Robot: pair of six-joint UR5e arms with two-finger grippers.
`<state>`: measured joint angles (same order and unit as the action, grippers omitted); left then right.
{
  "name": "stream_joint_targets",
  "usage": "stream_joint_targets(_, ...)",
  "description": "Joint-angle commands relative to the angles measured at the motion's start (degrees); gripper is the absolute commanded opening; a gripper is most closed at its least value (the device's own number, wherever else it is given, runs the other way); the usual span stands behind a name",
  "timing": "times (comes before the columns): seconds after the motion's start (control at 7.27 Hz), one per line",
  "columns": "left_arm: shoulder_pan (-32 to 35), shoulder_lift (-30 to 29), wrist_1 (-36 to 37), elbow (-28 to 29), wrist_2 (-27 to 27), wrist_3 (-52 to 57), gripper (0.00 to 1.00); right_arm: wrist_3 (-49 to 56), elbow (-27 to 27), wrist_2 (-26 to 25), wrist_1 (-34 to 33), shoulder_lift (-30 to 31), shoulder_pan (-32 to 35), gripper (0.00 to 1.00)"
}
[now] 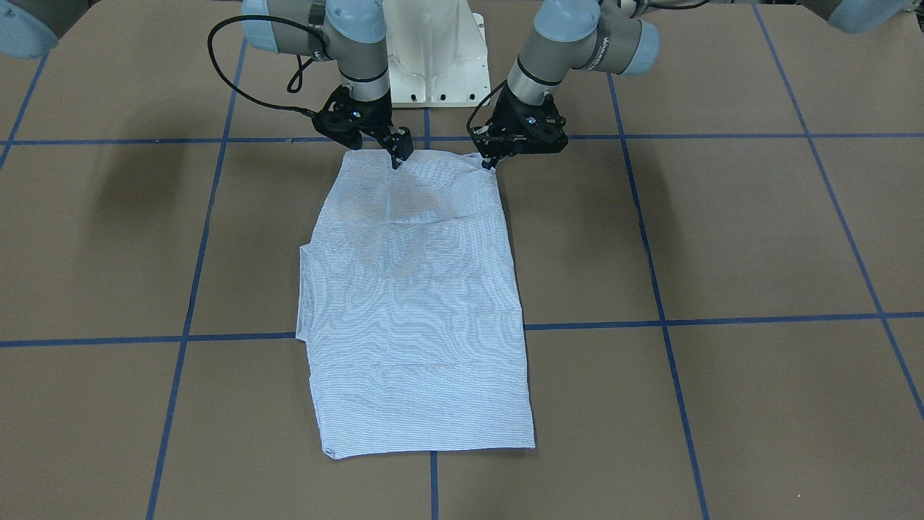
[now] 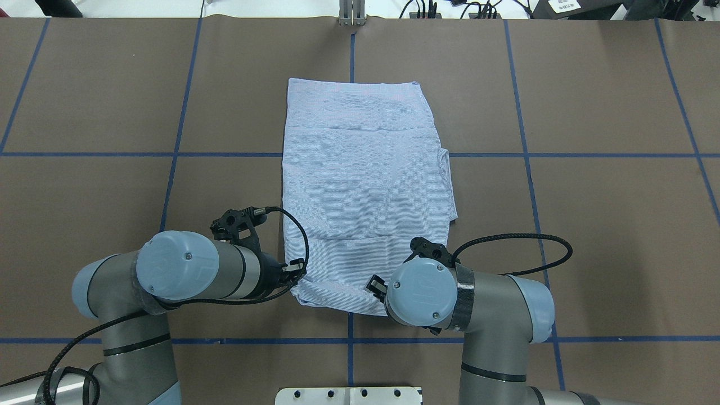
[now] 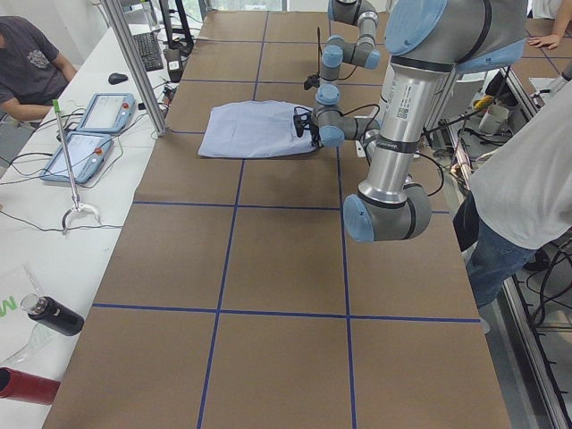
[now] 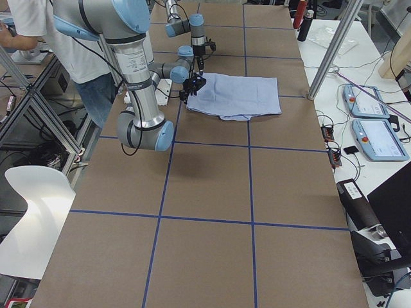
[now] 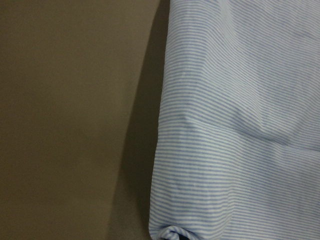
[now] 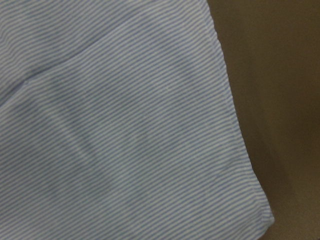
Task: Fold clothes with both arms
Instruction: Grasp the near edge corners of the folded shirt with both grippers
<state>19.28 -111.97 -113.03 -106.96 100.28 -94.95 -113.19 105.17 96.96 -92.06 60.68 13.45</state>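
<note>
The brown paper-covered table (image 1: 758, 238) with blue tape gridlines bears the light blue and white striped shirt (image 1: 419, 303), folded into a long rectangle. At the shirt's robot-side edge, the black left gripper (image 1: 489, 163) seems pinched on one corner; the black right gripper (image 1: 398, 160) looks open at the other.

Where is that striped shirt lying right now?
In the overhead view the shirt lies folded flat at the table's centre, its near edge between the left end effector and the right end effector.

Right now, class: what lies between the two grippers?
Only the shirt's robot-side edge spans from left gripper to right gripper, seen in the front-facing view.
</note>
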Motion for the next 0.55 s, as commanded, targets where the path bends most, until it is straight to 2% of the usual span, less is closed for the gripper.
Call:
stream_joint_targets(0.0,0.0,0.0,0.1,0.1,0.0,-0.1,0.00,0.3,-1.6,0.1,0.0,-0.1,0.0,1.00)
stream_joint_targets(0.27,0.0,0.0,0.1,0.2,0.0,0.0,0.00,0.2,-1.7,0.2,0.1,-0.2,0.0,0.98)
stream_joint_targets(0.41,0.1,0.0,0.1,0.2,0.0,0.0,0.00,0.1,-1.7,0.3,0.1,-0.2,0.0,0.76)
